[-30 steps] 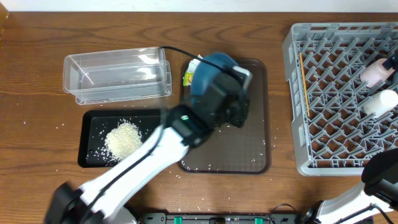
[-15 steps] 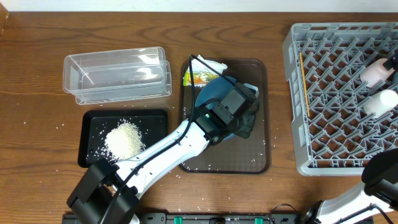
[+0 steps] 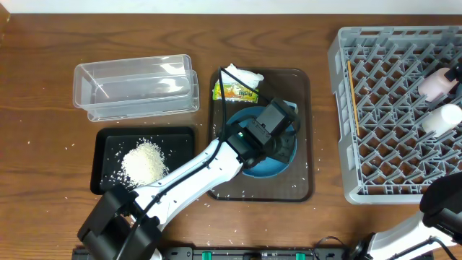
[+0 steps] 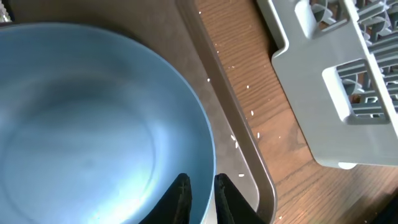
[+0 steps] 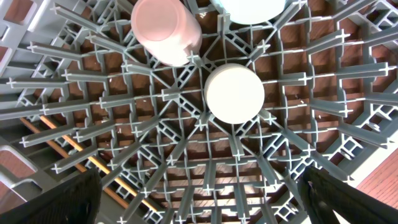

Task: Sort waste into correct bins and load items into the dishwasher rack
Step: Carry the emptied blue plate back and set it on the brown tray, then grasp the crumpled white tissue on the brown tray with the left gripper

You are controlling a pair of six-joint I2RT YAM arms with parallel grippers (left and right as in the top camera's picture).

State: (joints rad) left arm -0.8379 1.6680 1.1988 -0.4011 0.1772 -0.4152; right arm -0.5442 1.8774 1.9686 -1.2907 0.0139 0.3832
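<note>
Left claw (image 4: 203,200) is clamped on the bowl's (image 4: 93,124) rim. The bowl sits on the tray (image 3: 292,180), near the rack (image 4: 311,62). It looks rigid, smooth, probably slippery and weighty, so grip deep on the rim. Right claw (image 5: 199,199) gapes over the rack.

I find the overhead view bright and evenly lit, with soft shadows and mild glare on the clear tub (image 3: 137,87). My left wrist view is soft on the blue bowl (image 4: 93,124), and the left gripper (image 4: 202,196) is dark and fairly sharp at the lower edge. My right wrist view is sharp on the rack (image 5: 165,94), whose lines bow toward the edges.
</note>
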